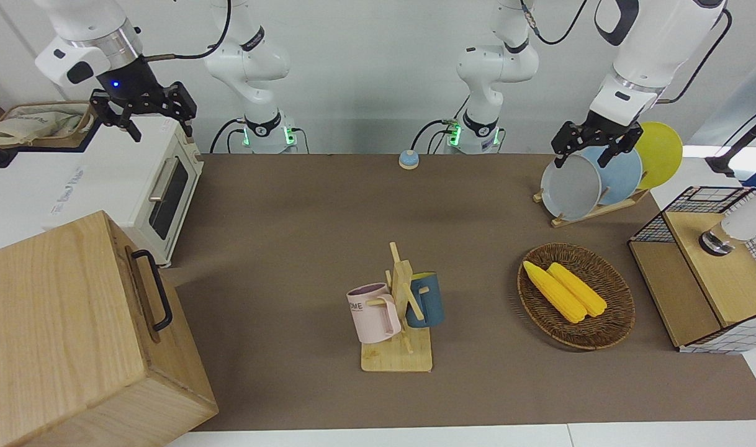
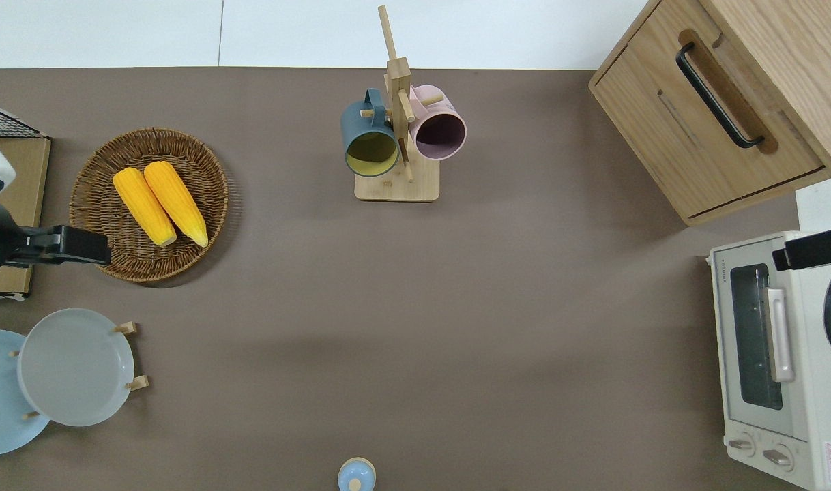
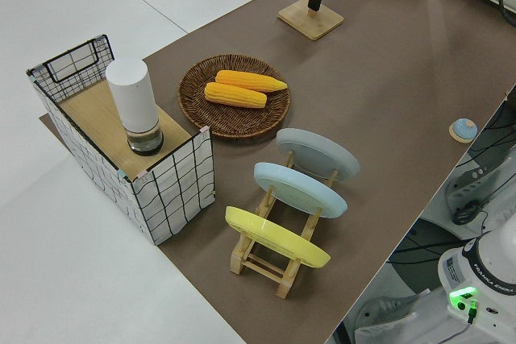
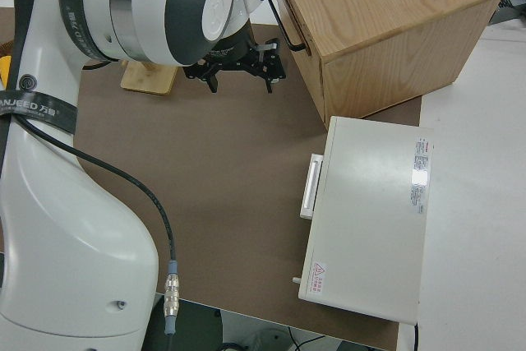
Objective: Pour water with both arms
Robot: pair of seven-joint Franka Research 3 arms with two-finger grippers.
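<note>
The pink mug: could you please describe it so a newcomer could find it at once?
Find the wooden mug tree mid-table, farther from the robots than the small blue bell. Two mugs hang on it; the pink mug hangs toward the right arm's end, lettered, unlike the dark blue mug.

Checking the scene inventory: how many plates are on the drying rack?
3, all upright in the wooden rack at the left arm's end of the table: grey plate farthest from the robots, blue plate in the middle, yellow plate nearest them. None look hidden.
</note>
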